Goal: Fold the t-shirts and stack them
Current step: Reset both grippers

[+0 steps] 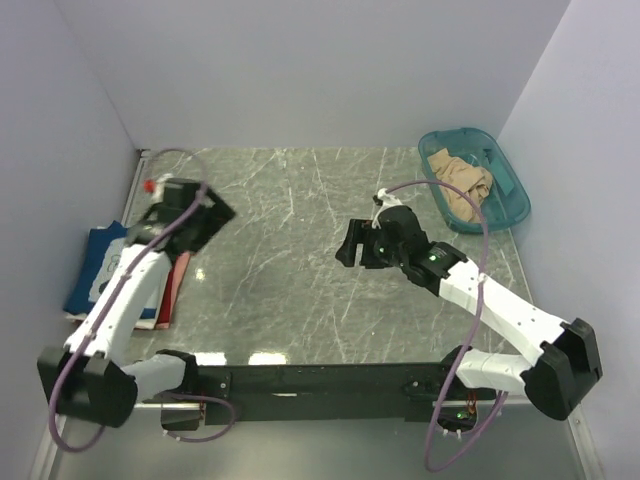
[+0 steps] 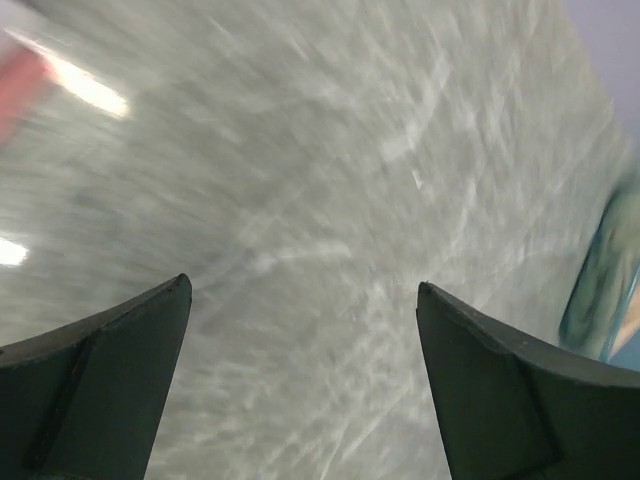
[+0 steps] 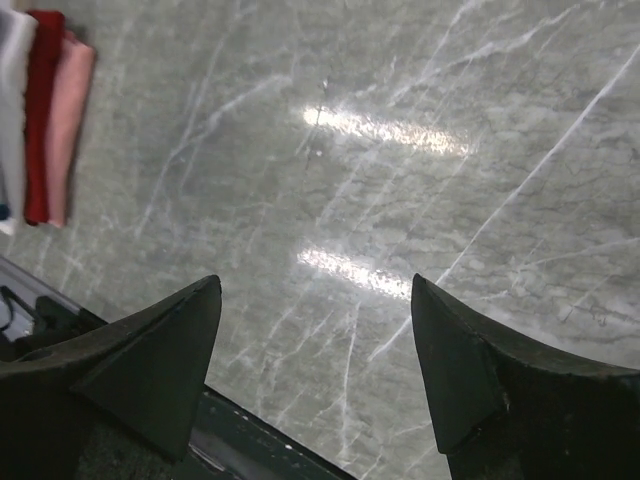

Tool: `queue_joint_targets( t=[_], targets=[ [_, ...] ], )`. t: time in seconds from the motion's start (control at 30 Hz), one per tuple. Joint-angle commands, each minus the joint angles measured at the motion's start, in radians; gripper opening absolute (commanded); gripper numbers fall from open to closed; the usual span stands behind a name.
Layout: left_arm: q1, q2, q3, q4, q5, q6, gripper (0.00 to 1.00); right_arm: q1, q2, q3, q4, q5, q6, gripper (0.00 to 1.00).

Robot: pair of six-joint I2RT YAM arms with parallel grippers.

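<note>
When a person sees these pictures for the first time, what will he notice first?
The teal tub at the far right corner, holding a crumpled tan t-shirt, stands out most. At the left edge lies a folded pile with a navy t-shirt on top. The left gripper and right gripper hang over the marble table, jaws open and empty.

Grey-green marble table [image 1: 300, 260], white veins everywhere. Upper right of the overhead view: teal tub [image 1: 522, 210], tan-beige t-shirt [image 1: 462, 183] inside. Far left: navy t-shirt [image 1: 100, 262], pale print, red cloth [image 1: 177, 285] alongside. Left arm [image 1: 125, 295] and right arm [image 1: 505, 312] white, black joints.
</note>
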Motion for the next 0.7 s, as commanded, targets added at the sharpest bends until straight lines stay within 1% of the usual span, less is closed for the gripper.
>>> queue_joint_targets(
  t=[0.0,0.03,0.07,0.13,0.17,0.27,0.33,0.43,0.53,0.67],
  targets=[
    [-0.222,0.084,0.056,0.102,-0.081,-0.040,0.99,0.006,-0.079,0.005,0.014,0.045,0.019,0.83],
    [-0.261,0.127,0.062,0.137,-0.069,-0.032,0.99,0.006,-0.104,-0.007,0.012,0.072,0.022,0.84],
    [-0.328,0.147,0.063,0.153,-0.069,-0.022,1.00,0.006,-0.116,-0.012,0.011,0.080,0.025,0.84],
    [-0.396,0.190,0.057,0.198,-0.060,0.009,1.00,0.006,-0.156,-0.033,-0.001,0.108,0.032,0.84],
    [-0.457,0.202,0.059,0.218,-0.067,0.032,1.00,0.004,-0.170,-0.043,-0.006,0.121,0.039,0.85],
    [-0.544,0.250,0.059,0.258,-0.063,0.072,1.00,0.006,-0.239,-0.084,-0.026,0.187,0.058,0.87],
    [-0.568,0.265,0.042,0.272,-0.053,0.077,1.00,0.006,-0.282,-0.104,-0.035,0.229,0.058,0.88],
    [-0.571,0.267,0.004,0.317,-0.021,0.077,1.00,0.006,-0.323,-0.122,-0.049,0.276,0.056,0.90],
    [-0.575,0.271,-0.006,0.329,0.002,0.083,0.99,0.006,-0.352,-0.138,-0.038,0.293,0.052,0.90],
    [-0.575,0.251,-0.018,0.338,0.013,0.081,0.99,0.006,-0.351,-0.132,-0.038,0.301,0.051,0.90]
  ],
)
